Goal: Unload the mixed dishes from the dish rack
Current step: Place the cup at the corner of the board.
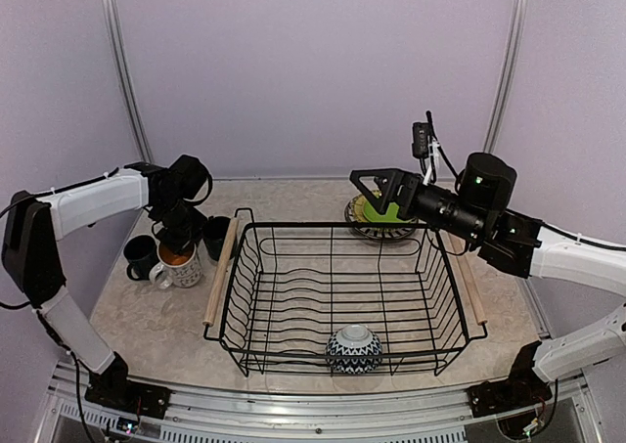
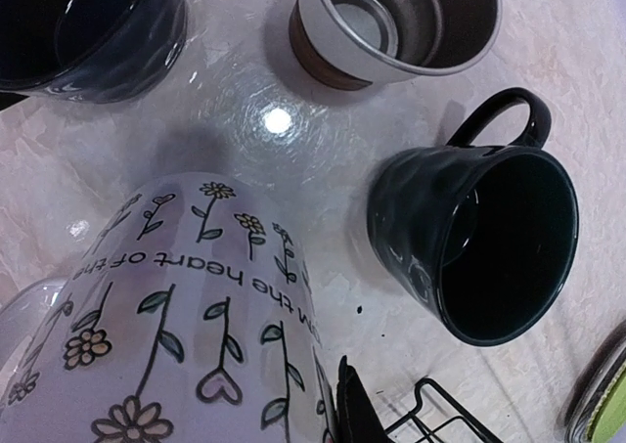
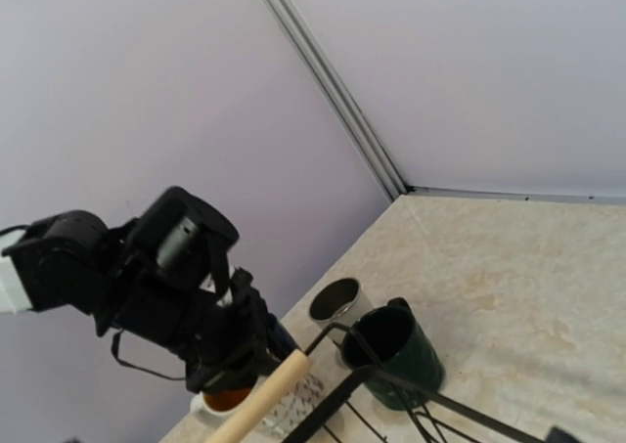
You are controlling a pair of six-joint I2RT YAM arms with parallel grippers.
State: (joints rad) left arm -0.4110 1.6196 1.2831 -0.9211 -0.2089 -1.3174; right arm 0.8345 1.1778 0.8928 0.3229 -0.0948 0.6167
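The marbled beige bench (image 1: 156,326) carries the large black wire dish rack with wooden rod handles (image 1: 323,225). Just past its far right corner lies a lime-green plate (image 1: 388,214) stacked on a striped one. The right arm's fingers (image 1: 370,175) hang spread wide high above the bench, gripping nothing. A blue-white patterned bowl (image 1: 354,348) sits upside down inside the rack's near edge. Left of the rack, the left arm's fingers (image 1: 180,238) are clenched at the rim of a white flower-patterned cup (image 2: 176,345). Whether they pinch it cannot be told. The cup stands between a dark blue mug (image 1: 142,255) and a dark teal mug (image 2: 479,247).
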